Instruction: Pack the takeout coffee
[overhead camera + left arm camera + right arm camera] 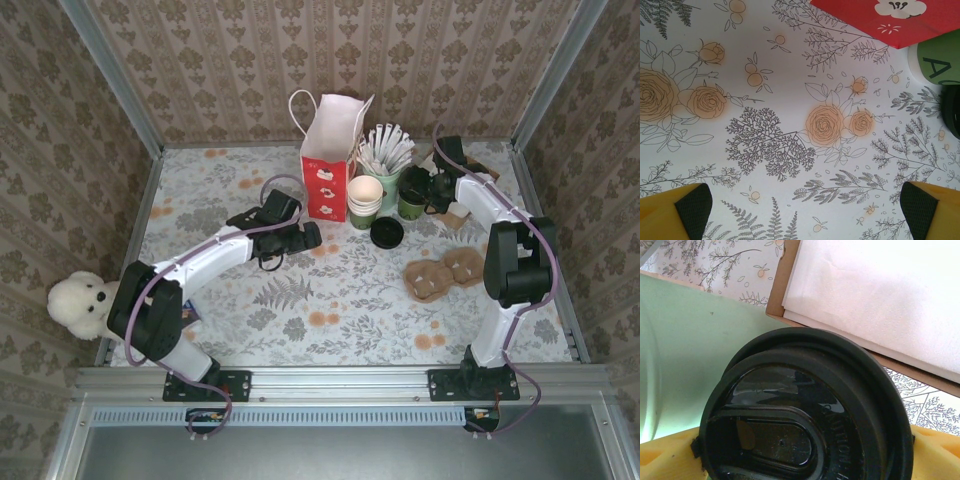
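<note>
Green paper with a black lid: the takeout coffee (pixel 411 197) stands on the desk (pixel 300 330) right of centre in the overhead view. It is just right of the stack of lidless cups (pixel 365 200) and outside the red-and-white paper bag (pixel 328 165). My right tool (pixel 425 190) is at the cup, and my left tool (pixel 308 236) hangs below the bag's lower left. From the left wrist, yellow fingers (pixel 670 215) stand wide apart at the bottom corners, with bare desk between them. From the right wrist, the lid sits low centre, with a finger close against its rim on each side. I cannot tell whether they clamp it.
</note>
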Tool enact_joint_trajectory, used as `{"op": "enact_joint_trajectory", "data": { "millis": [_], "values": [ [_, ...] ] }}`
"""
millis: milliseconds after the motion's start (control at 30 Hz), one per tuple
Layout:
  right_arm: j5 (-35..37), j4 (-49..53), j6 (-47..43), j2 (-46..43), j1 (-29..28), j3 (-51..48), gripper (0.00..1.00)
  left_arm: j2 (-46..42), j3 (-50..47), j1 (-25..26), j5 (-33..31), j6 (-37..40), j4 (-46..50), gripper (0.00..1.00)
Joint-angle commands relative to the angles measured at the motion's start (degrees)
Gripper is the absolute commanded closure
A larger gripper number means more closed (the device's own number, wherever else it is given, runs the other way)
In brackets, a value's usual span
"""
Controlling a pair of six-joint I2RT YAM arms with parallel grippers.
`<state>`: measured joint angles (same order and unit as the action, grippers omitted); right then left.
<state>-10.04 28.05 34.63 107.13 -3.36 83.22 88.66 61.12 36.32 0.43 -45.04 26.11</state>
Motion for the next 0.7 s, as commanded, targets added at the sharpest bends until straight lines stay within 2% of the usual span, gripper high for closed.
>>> {"op": "enact_joint_trajectory", "data": {
  "millis": [0,367,467,667],
  "values": [
    [0.7,1.4,-0.9,-2.4,0.3,0.7,0.07,-2.3,-0.6,0.2,0.3,1.8,-0.8,0.00],
    [2.4,2.2,-1.8,-6.2,0.3,-0.6,0.00,-3.1,0.0,-0.1,0.4,1.9,-0.3,0.00],
    [3.1,2.4,-2.4,-9.7,0.3,-1.8,0.00,-5.1,1.9,-0.4,2.7,2.6,0.2,0.00],
    [5.2,1.1,-5.6,-21.7,0.3,-10.1,0.00,-12.4,4.7,-0.4,-0.6,2.0,-2.3,0.00]
  ]
}}
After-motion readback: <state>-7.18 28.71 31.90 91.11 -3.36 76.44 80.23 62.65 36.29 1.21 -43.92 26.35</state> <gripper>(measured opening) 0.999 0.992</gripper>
